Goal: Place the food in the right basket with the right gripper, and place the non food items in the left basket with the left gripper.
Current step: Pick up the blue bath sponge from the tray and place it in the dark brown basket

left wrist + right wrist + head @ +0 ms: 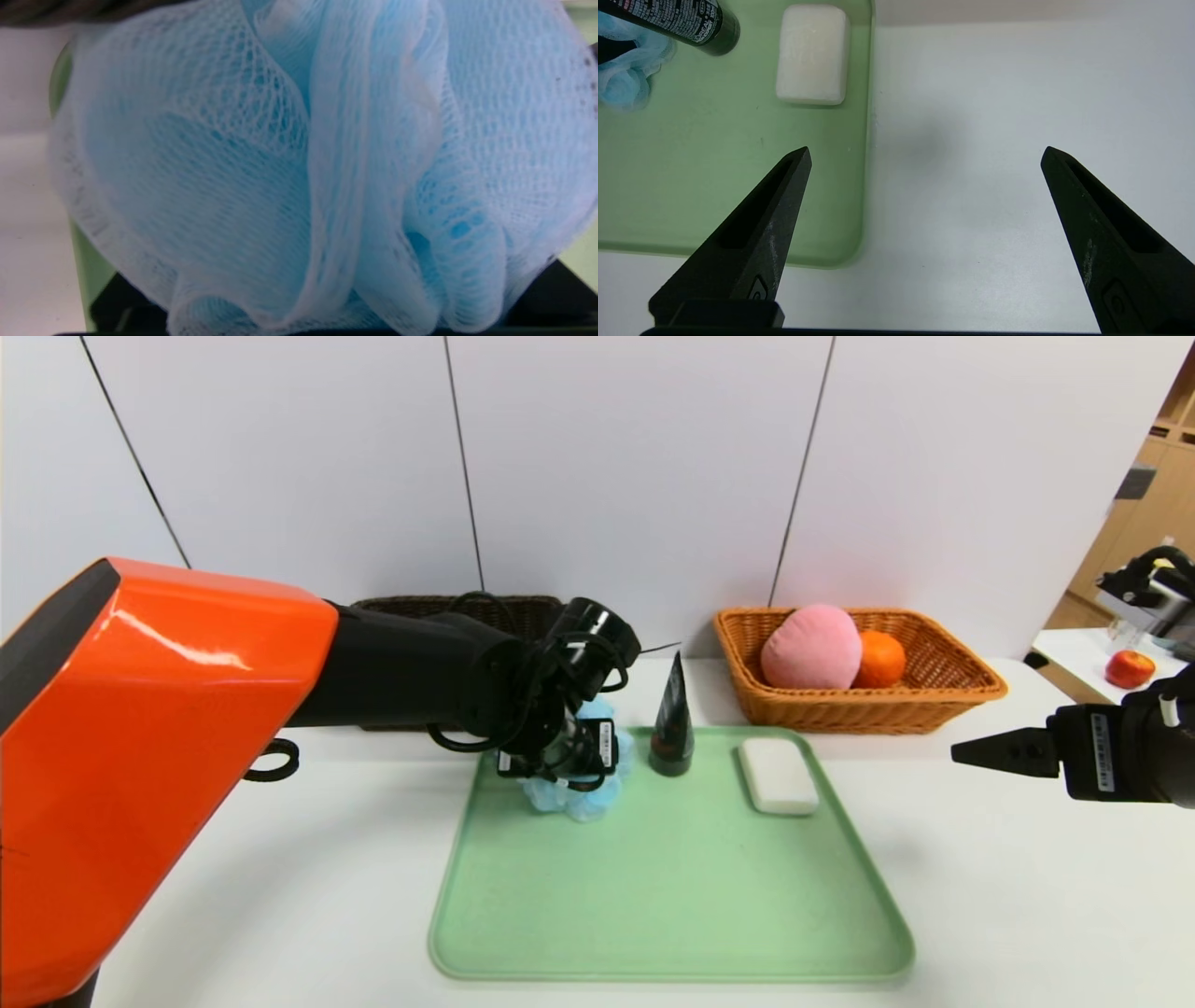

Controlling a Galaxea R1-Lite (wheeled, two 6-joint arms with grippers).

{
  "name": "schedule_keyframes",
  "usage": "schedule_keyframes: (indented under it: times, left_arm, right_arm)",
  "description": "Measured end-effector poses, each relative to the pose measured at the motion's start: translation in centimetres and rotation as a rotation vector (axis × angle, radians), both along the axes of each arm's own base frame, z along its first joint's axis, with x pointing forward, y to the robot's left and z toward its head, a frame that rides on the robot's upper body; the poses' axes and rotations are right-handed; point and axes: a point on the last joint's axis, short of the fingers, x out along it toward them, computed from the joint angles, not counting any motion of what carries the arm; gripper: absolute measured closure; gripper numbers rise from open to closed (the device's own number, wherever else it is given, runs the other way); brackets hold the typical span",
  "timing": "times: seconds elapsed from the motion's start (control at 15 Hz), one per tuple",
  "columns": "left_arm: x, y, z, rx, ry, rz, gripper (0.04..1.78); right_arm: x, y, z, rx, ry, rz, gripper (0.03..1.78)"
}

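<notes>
The light-blue bath puff (586, 805) lies at the back left of the green tray (672, 896). My left gripper (565, 770) is pressed down into it, and the puff (299, 163) fills the left wrist view. A dark tapered tube (671, 719) stands upright beside it, with a white soap bar (778, 775) to its right. The pink plush peach (810, 647) and the orange fruit (880, 658) lie in the right basket (934, 700). The dark left basket (523, 611) sits behind my left arm. My right gripper (924, 154) hovers open and empty over the table, right of the tray.
A side table at the far right holds a red apple (1130, 668) and some equipment. A white wall stands close behind both baskets. The tube (682, 18) and soap bar (812, 53) show in the right wrist view on the tray (691, 163).
</notes>
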Motion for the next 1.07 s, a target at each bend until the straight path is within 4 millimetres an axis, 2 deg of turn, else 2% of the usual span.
schedule_keyframes:
  times: [0.2,0.4,0.6,0.73,1.07]
  left_arm:
    - [0.0,0.0,-0.2,0.004,0.006,0.0,0.83]
    - [-0.3,0.2,0.1,-0.003,0.014,-0.009,1.02]
    - [-1.2,0.7,1.2,-0.049,0.037,-0.051,1.02]
    - [-2.2,1.3,2.5,-0.103,0.05,-0.094,1.09]
    - [-6.1,4.5,6.9,-0.186,0.008,-0.134,1.14]
  right_arm:
    - [-0.1,0.1,-0.1,-0.001,0.003,0.006,0.11]
    - [-0.4,0.2,-0.2,-0.001,0.005,0.015,0.11]
    - [-0.7,0.1,-0.4,0.001,0.008,0.016,0.11]
    - [-0.7,0.1,-0.4,0.0,0.009,0.017,0.11]
    - [-0.8,0.1,-0.5,0.008,0.014,0.022,0.11]
